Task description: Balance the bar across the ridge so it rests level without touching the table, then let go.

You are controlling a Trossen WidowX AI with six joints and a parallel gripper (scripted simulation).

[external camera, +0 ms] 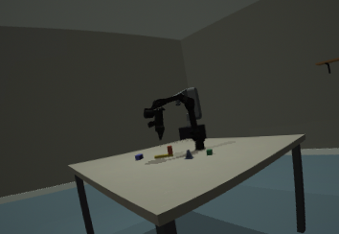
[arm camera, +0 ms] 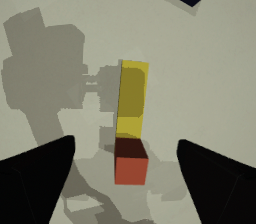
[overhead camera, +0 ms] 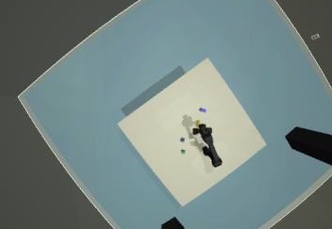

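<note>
The yellow bar (overhead camera: 198, 123) (external camera: 162, 156) (arm camera: 130, 92) lies flat on the table, with a red block (external camera: 169, 150) (arm camera: 131, 171) standing up at one end. My gripper (external camera: 160, 139) (arm camera: 127, 145) points down, open and empty, above the bar. In the wrist view the red end lies between and below the fingertips, and the rest of the bar runs away from them. The ridge, a small blue-grey wedge (overhead camera: 182, 140) (external camera: 189, 154), stands apart from the bar with nothing on it.
A blue block (overhead camera: 203, 110) (external camera: 139, 156) lies beyond the bar's yellow end; a dark corner at the wrist view's top edge may be it. A small green block (overhead camera: 183, 151) (external camera: 209, 152) sits near the wedge. The arm's shadow falls across the pale table (overhead camera: 206, 75) (external camera: 158, 197).
</note>
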